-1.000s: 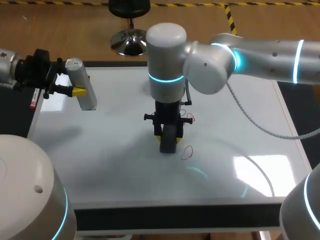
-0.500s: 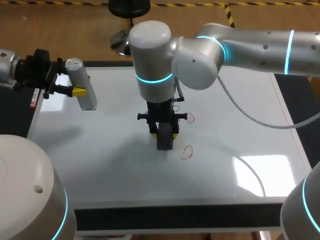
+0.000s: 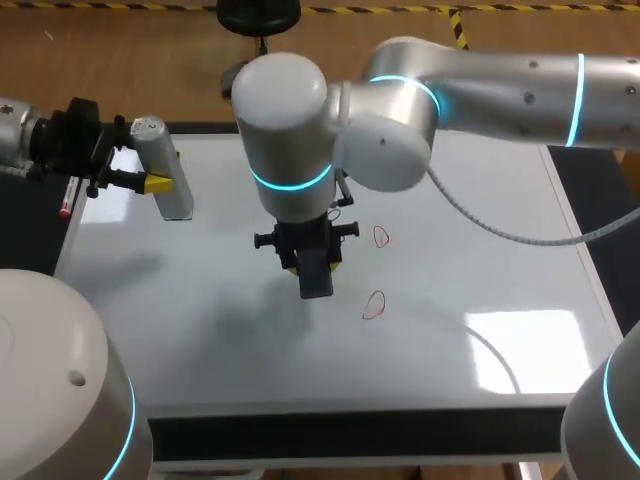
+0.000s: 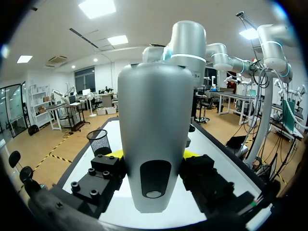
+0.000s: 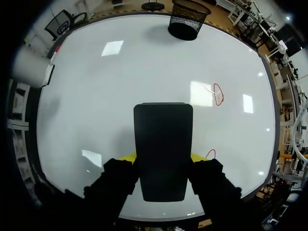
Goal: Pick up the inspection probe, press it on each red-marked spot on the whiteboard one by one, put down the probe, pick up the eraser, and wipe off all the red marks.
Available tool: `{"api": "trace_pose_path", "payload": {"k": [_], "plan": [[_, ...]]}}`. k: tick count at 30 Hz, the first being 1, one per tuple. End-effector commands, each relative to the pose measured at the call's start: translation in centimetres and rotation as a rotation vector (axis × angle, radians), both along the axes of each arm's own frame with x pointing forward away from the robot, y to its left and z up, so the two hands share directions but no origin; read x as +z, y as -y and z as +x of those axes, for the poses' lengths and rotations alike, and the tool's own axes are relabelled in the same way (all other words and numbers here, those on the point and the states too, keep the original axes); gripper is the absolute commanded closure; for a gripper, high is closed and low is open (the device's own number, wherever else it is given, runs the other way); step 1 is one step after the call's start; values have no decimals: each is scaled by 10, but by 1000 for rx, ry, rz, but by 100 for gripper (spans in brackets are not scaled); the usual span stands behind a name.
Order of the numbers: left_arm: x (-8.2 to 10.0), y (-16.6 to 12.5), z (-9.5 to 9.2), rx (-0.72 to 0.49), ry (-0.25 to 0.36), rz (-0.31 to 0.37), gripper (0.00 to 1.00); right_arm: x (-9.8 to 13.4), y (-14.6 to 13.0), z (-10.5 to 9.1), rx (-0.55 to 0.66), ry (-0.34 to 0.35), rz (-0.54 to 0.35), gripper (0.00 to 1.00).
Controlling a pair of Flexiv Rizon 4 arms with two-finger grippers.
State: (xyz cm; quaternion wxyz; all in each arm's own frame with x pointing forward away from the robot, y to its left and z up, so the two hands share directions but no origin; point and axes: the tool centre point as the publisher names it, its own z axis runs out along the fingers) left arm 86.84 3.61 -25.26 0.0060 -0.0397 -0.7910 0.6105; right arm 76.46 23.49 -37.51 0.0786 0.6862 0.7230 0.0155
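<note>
The whiteboard [image 3: 200, 330] covers the table and bears two red loops, one [image 3: 380, 236] farther back and one [image 3: 373, 305] nearer the front. My right gripper [image 3: 308, 262] is shut on the black eraser [image 3: 316, 279], held low at the board's middle, just left of both loops. In the right wrist view the eraser [image 5: 162, 149] fills the space between the fingers, with one red loop [image 5: 218, 94] ahead to the side and another [image 5: 211, 154] beside the gripper [image 5: 162, 160]. My left gripper [image 3: 148, 183] is shut on the grey probe [image 3: 165, 170], held at the board's far left; the probe [image 4: 151, 134] stands between its fingers.
A red marker pen [image 3: 66, 200] lies off the board's left edge. The board's black frame [image 3: 350, 435] runs along the front. My right arm [image 3: 480, 90] stretches over the board's back right part.
My right arm has carried the eraser leftward across the board, away from the two red loops. The left arm and the probe have not moved.
</note>
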Motion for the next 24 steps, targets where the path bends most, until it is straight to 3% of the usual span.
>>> {"api": "trace_pose_path", "payload": {"k": [1, 16, 24], "plan": [[1, -1, 1, -3, 0, -1, 100, 3, 6, -3, 3, 22, 9, 100], [1, -1, 1, -3, 0, -1, 100, 4, 11, -3, -4, 10, 20, 100], [1, -1, 1, -3, 0, -1, 100, 10, 35, -20, 11, 50, 142, 100]]}}
